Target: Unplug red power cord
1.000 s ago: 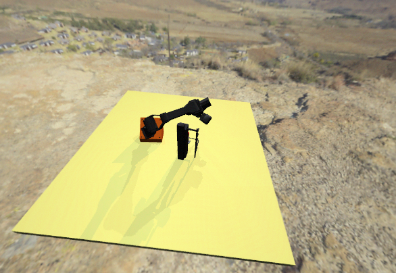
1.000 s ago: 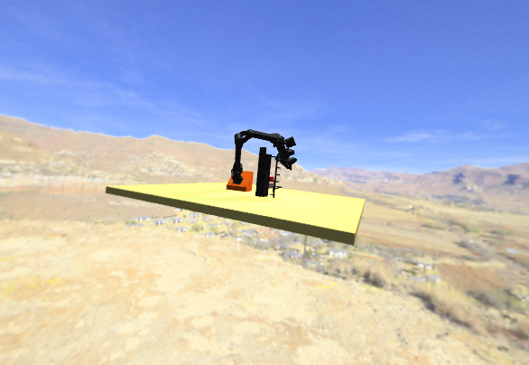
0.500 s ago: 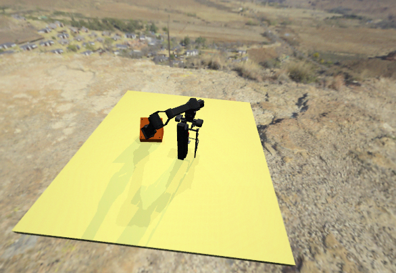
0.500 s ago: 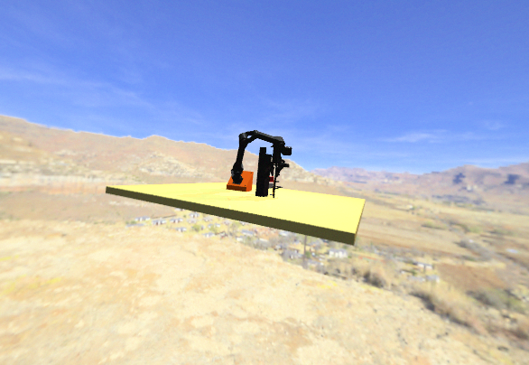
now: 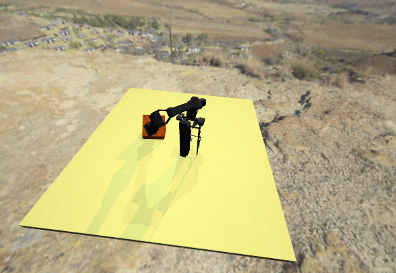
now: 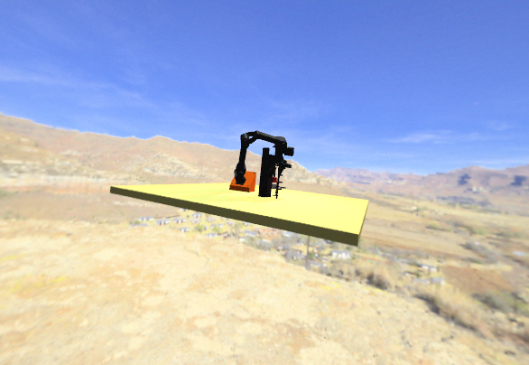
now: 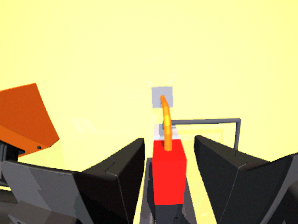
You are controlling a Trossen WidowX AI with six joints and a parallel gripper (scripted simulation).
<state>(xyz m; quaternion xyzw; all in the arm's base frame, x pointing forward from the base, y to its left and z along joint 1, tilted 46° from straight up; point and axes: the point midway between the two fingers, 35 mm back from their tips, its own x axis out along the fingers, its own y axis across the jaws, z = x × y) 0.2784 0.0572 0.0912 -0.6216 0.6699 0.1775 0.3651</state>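
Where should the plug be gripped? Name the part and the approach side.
Grip the plug by the two flat parallel sides of its red body, coming from the cord end, where the pincer straddles it. The thin curved cord gives poor hold.
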